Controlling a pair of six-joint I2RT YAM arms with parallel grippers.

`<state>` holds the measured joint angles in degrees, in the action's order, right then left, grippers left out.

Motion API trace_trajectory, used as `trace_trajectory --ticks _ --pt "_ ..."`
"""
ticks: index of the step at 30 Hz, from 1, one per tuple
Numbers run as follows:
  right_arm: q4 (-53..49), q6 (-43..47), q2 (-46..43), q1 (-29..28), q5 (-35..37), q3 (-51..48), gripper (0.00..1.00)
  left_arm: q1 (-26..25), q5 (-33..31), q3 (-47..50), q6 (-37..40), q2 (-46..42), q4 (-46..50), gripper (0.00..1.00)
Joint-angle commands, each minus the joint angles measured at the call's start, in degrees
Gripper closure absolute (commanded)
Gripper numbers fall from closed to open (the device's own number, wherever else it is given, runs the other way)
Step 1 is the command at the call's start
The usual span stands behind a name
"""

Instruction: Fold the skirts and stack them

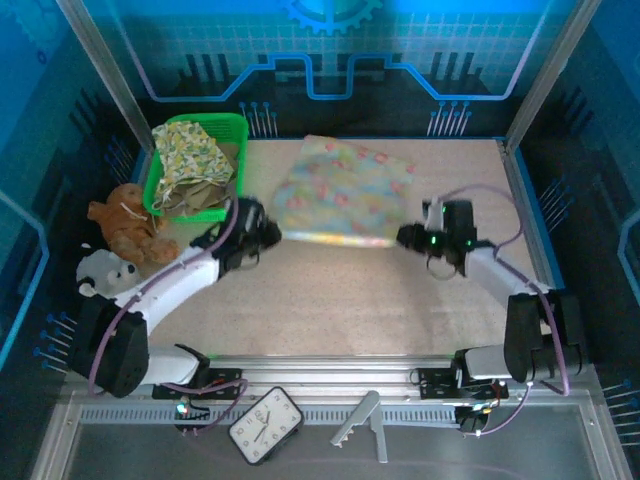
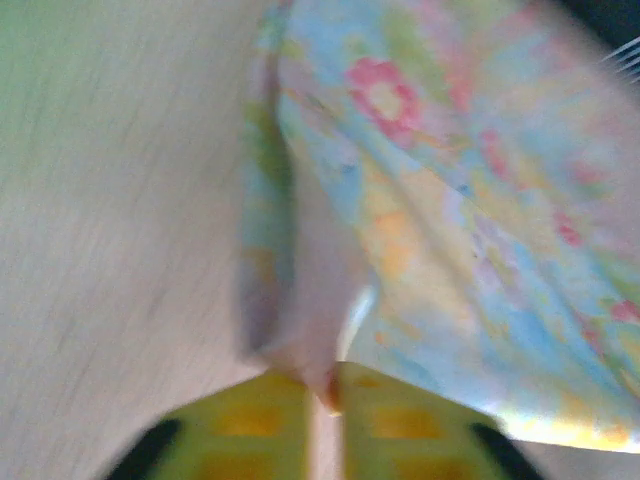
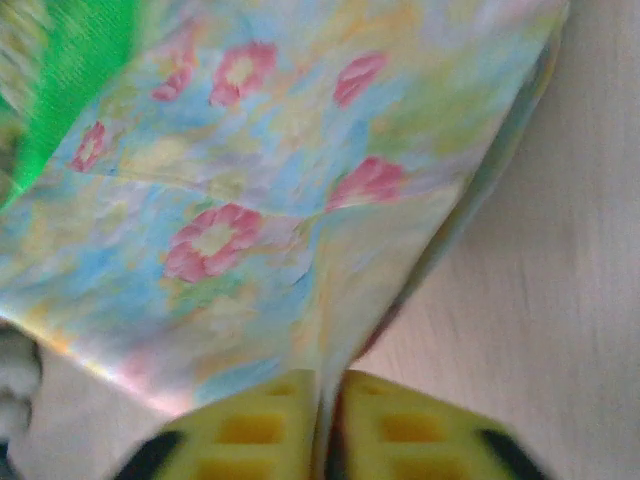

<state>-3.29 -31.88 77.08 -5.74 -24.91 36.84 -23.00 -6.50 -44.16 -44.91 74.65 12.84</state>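
The pastel patchwork skirt (image 1: 345, 190) lies spread in the middle back of the table, blurred and lifted along its near edge. My left gripper (image 1: 272, 232) holds its near left corner, and my right gripper (image 1: 405, 237) holds its near right corner. In the left wrist view the yellow jaws of the left gripper (image 2: 325, 400) stand nearly together, with a fold of the skirt (image 2: 450, 220) pinched between them. The right gripper (image 3: 328, 400) pinches the skirt (image 3: 250, 200) the same way. A yellow-green floral skirt (image 1: 190, 150) and an olive-khaki one (image 1: 195, 195) sit in the basket.
The green basket (image 1: 235, 125) stands at the back left, close to the skirt's left edge; its wall (image 3: 90, 60) shows in the right wrist view. A brown plush toy (image 1: 125, 225) and a white one (image 1: 105, 270) lie left of my left arm. A clock (image 1: 265, 425) lies below the table's front rail.
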Motion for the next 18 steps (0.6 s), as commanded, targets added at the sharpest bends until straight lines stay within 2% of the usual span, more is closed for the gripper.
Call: trace_trajectory --ticks 1,2,4,7,10,12,15,18 --pt "-2.97 -2.93 -7.58 -1.59 -2.48 -5.91 0.49 -0.11 -2.81 8.45 -15.29 -9.41 3.15 0.4" --pt "-5.57 -3.36 -9.61 -1.76 -0.67 -6.79 0.4 -0.43 -2.49 10.63 -17.11 -12.02 3.48 0.25" --pt "-11.35 -3.41 -12.99 -1.77 3.46 -6.48 0.27 -1.42 -3.42 11.34 -18.66 -15.67 6.49 0.09" --pt "-18.72 -5.21 -16.38 -1.82 12.19 -3.79 0.02 -2.03 -3.86 8.61 -18.06 -16.78 11.66 0.01" --pt "-20.14 -6.86 -16.19 -1.85 16.45 0.37 0.0 -2.67 0.21 4.11 -14.91 -12.68 9.37 0.01" --pt "-19.16 -6.85 -13.86 -1.99 16.29 3.45 0.0 -3.43 3.95 -0.12 -13.19 -7.97 7.88 0.01" --pt "-15.53 -5.9 -7.27 -1.91 14.29 8.04 0.0 -5.72 8.5 -6.2 -11.99 1.02 6.1 0.01" --pt "-15.1 -6.15 1.78 -1.83 15.27 14.03 0.0 -7.37 13.46 -9.69 -12.23 9.28 4.37 0.01"
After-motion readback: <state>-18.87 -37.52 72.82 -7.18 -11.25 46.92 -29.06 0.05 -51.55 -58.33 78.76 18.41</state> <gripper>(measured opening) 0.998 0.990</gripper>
